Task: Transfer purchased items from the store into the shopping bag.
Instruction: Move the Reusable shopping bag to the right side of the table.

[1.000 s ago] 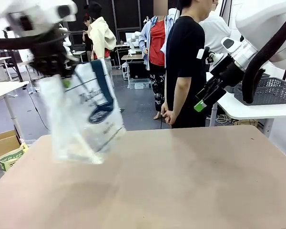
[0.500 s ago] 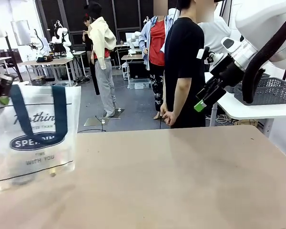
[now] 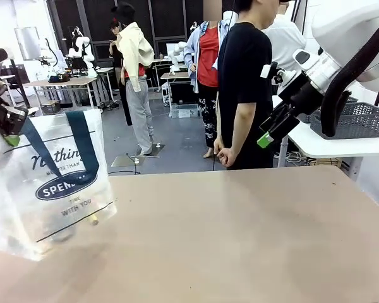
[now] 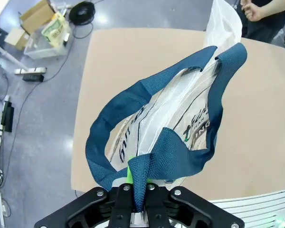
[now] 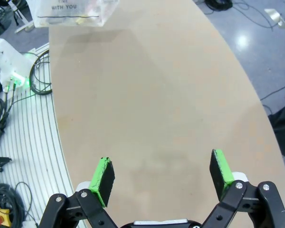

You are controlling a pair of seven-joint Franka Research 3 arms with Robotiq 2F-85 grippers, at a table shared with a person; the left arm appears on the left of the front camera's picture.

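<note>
Shopping bag (image 3: 54, 183) held up at table's (image 3: 240, 240) left edge, tilted, lower corner near tabletop. Navy handle (image 4: 147, 166) pinched in left gripper (image 4: 138, 199) — fingers clamped shut on strap. Right gripper (image 5: 161, 173) raised over bare tabletop at right, fingers spread wide, nothing between. Person in black (image 3: 243, 82) stood at far edge; grey mesh basket (image 3: 350, 120) on side table beyond — well apart from bag.
</note>
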